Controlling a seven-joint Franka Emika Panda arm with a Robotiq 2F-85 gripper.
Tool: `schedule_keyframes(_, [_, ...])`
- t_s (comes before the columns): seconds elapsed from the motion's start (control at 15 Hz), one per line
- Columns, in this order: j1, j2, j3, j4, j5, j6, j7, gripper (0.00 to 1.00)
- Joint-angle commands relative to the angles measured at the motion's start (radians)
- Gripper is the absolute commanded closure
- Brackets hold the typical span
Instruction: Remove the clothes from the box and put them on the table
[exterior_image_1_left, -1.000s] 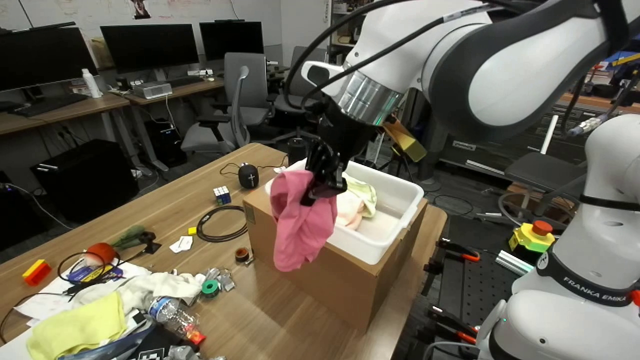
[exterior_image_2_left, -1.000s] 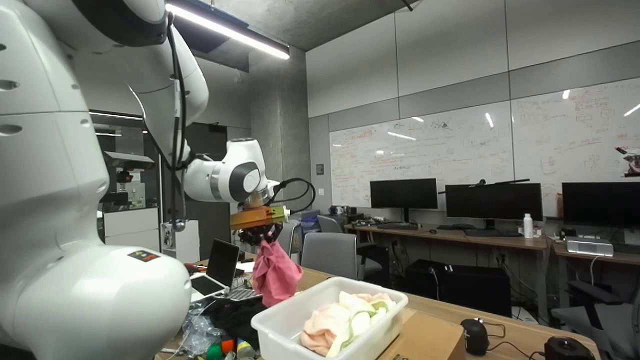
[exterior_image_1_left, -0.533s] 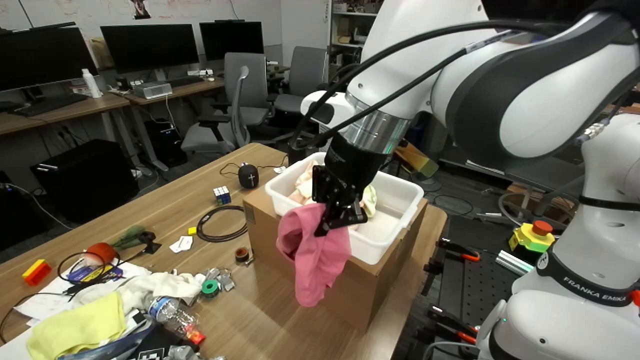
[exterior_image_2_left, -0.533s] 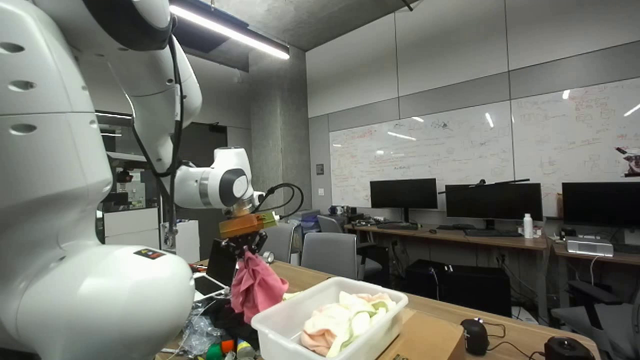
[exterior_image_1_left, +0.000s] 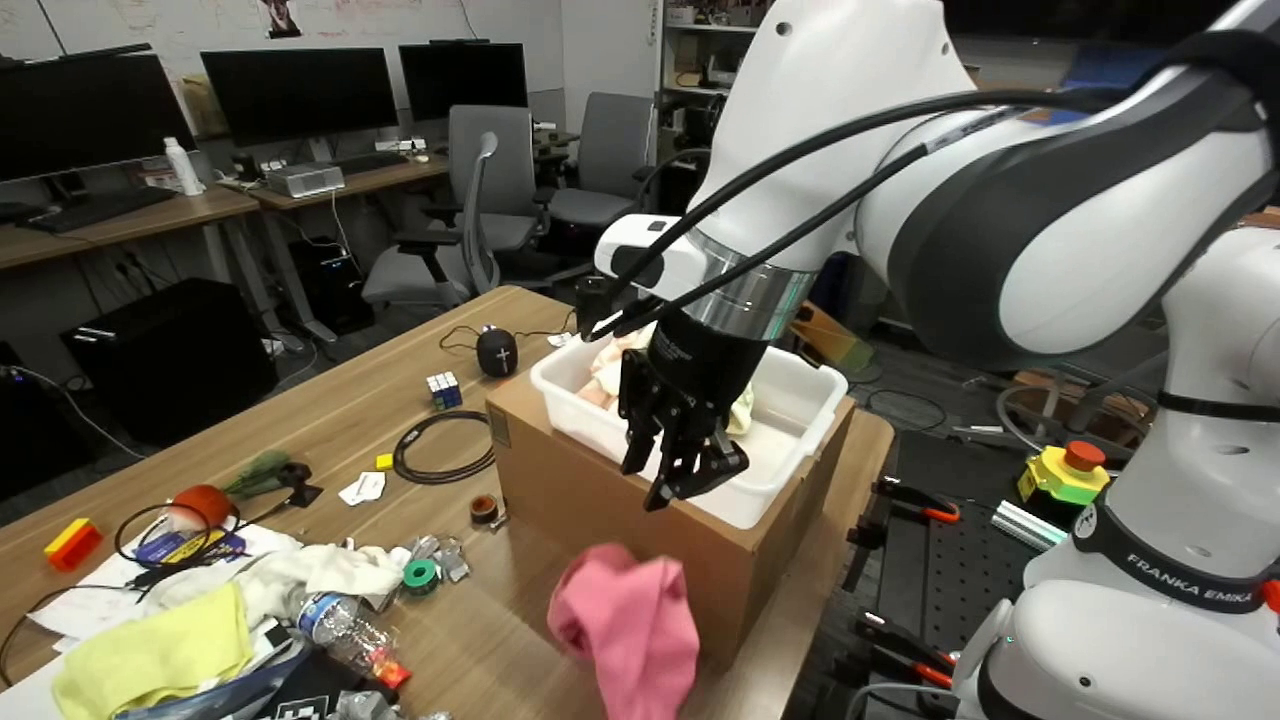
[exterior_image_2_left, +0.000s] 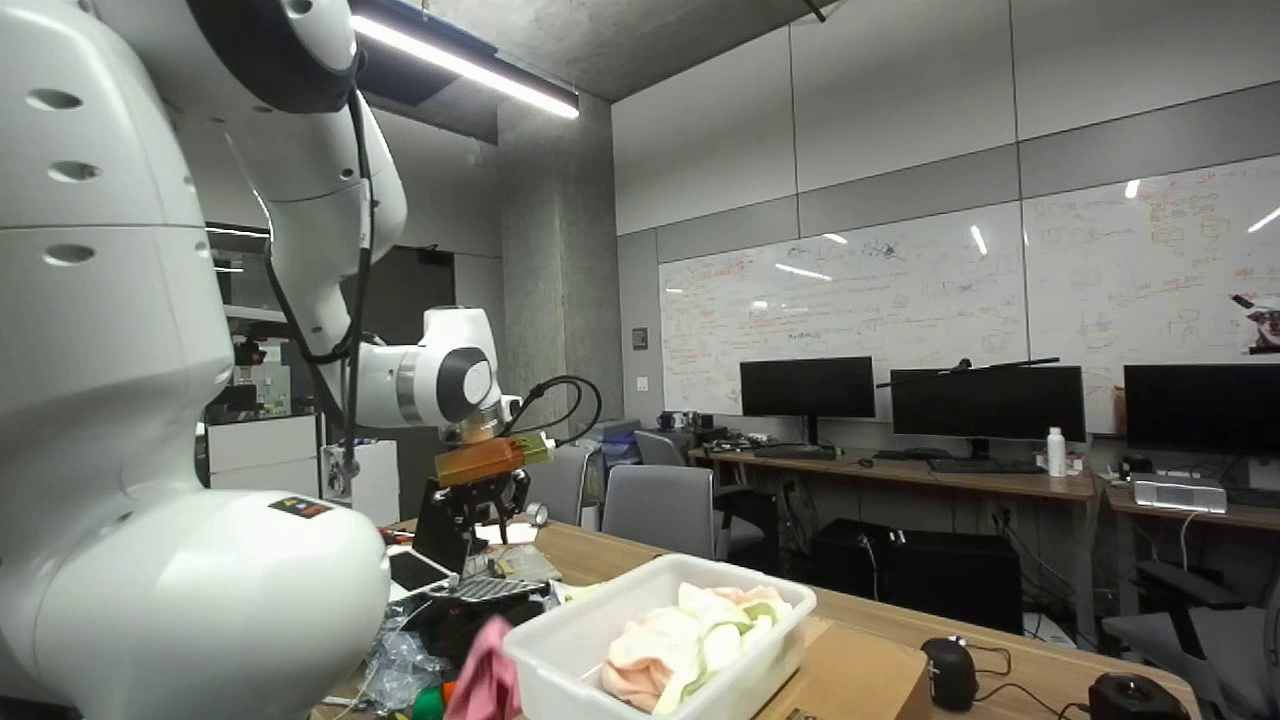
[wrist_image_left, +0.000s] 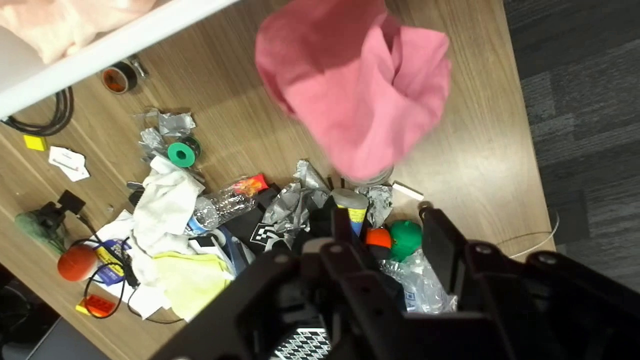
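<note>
The hand (wrist_image_left: 385, 218) is spread, with nothing gripped between its tips. It is positioned beside the white tub (exterior_image_2_left: 545, 685), over the worktop (exterior_image_1_left: 500, 600) and outside one of the tub's longer walls. The pink garment (exterior_image_1_left: 630, 630) is below the hand and detached from it, lower than the tub's rim and just beside the carton (exterior_image_1_left: 560, 480). Its outline is blurred, so it is probably falling; contact with the worktop cannot be confirmed.

The next move depends on the sideways offset between hand and tub. The cream and peach garments (exterior_image_2_left: 690, 642) lie inside the tub, to one side of the hand, with the longer wall between. In an exterior view the heap's long axis appears roughly parallel to that wall. In the wrist view the tub enters at the upper left.

Likely sequence: confirm clearance above the rim, traverse across the wall, then lower onto the heap. Descending too early risks striking the rim.
</note>
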Motion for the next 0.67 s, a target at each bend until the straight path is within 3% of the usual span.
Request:
schedule_keyframes(0.0, [-0.022,0.004,0.005,0.021,-0.046,-0.011,-0.012,0.26])
schedule_keyframes(0.2, [-0.079,-0.015,-0.009,0.014,-0.099,0.065,0.041,0.04])
schedule_keyframes(0.27, [-0.103,-0.023,-0.027,0.017,-0.098,0.104,0.061,0.01])
schedule_keyframes(0.6, [-0.21,0.004,-0.114,0.106,-0.074,0.083,0.137,0.0])
